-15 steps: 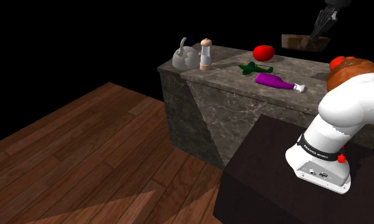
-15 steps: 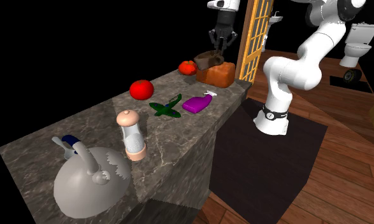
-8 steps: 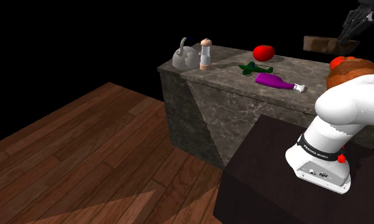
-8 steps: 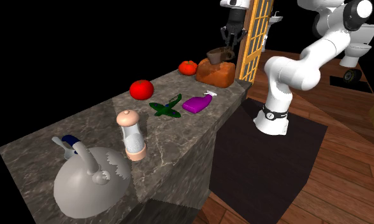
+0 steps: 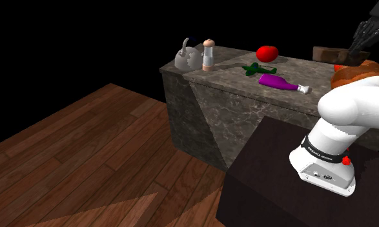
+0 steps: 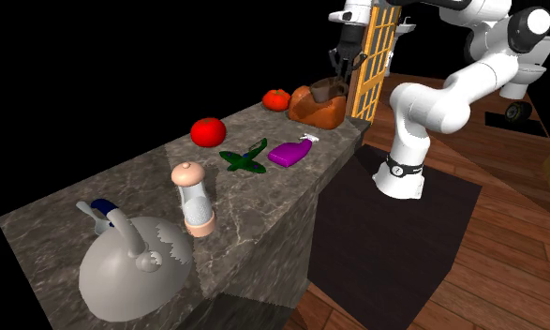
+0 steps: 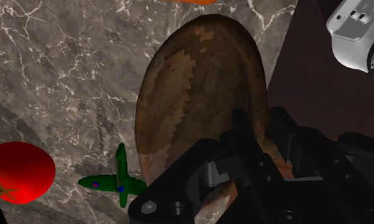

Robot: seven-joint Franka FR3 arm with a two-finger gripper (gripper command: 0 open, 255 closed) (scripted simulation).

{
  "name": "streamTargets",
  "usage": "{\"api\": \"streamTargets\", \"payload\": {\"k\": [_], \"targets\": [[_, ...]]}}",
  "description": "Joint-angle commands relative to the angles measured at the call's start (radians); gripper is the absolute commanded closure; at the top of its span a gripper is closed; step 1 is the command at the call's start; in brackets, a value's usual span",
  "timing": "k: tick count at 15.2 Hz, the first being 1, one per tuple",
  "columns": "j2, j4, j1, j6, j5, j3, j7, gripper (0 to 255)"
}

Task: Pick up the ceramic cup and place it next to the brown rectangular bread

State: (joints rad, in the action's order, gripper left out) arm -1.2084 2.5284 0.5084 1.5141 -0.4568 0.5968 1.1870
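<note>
Arm [image 5: 349, 109] was white, rounded, dark-jointed; gripper [image 6: 342, 73] all black. Just above the stand [image 5: 265, 193] sat a black lettered band and red spots.

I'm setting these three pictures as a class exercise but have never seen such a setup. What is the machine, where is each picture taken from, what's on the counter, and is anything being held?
This is a white robot arm on a dark box, with a black two-finger gripper. One picture looks from beside the box, one along the counter from the kettle end, one from a camera on the hand. On the stone counter lie a kettle, a grinder, a tomato, a green toy, a purple bottle, another tomato and a brown bread. The gripper holds a brown cup over the bread.
</note>
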Motion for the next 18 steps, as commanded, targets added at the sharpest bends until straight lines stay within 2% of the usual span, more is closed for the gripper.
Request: {"api": "streamTargets", "payload": {"k": [1,18], "targets": [[-0.013,0.030,0.009,0.017,-0.012,0.011,0.000,255],[-0.059,0.246,0.076,0.184,-0.146,0.150,0.007,255]]}}
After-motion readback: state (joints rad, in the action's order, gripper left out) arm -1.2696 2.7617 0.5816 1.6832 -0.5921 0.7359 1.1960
